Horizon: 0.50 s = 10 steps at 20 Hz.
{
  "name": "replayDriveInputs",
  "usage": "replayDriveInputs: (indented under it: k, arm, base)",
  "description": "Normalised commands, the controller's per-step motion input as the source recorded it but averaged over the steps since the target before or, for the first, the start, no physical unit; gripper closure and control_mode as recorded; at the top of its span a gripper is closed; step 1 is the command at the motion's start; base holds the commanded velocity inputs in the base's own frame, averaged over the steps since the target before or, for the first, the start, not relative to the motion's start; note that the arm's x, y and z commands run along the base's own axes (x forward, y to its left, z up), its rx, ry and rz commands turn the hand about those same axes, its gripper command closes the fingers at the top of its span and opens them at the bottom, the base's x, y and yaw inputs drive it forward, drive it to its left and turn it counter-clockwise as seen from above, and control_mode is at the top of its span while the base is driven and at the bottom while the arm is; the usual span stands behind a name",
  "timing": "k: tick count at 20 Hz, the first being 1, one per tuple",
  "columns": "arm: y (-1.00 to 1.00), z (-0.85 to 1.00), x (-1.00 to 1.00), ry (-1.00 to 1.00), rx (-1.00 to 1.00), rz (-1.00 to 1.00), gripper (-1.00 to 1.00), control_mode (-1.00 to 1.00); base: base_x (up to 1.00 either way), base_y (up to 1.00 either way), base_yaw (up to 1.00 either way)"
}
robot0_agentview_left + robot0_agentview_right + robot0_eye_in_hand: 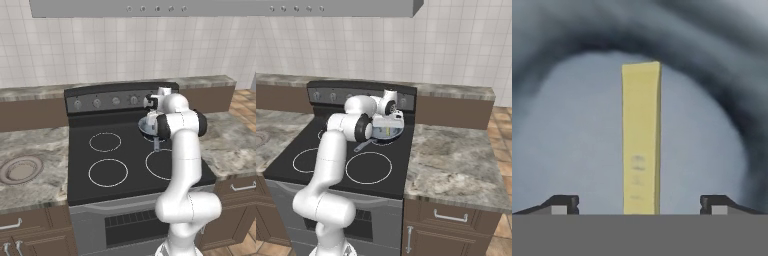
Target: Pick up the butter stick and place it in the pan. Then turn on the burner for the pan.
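- The butter [641, 137] sits in the pan [572, 150], seen from the hand view as a pale yellow bar standing between the two fingertips with clear gaps on both sides.
- So the gripper [640, 205] is spread wide and has hold of nothing. Looks to me like a release, with the butter free on the pan floor.
- The pan [387, 133] sits on the far right burner of the stove [125, 175], handle pointing toward the near side. Makes sense, that's the burner that needs switching on.
- The arm is folded up over the stove, elbow high, forearm reaching to the far side, hand [156, 102] pointing down into the pan.
- The hand hangs low over the pan, which I guess is so the butter lands inside the rim.
- Knobs [116, 100] run along the far panel, just behind the pan. Can't tell which one goes with this burner.
- Placement looks done to me, burner bit not yet.
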Motion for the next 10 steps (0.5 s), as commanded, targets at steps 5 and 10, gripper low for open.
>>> replayDriveInputs:
  k: [5,10]
  arm:
    - [0.0,0.17,-0.07,-0.11,0.0,0.0,-1.0,-1.0]
    - [0.0,0.36,-0.07,-0.25,0.0,0.0,-1.0,-1.0]
  base:
    - [0.0,0.0,0.0]
    - [0.0,0.0,0.0]
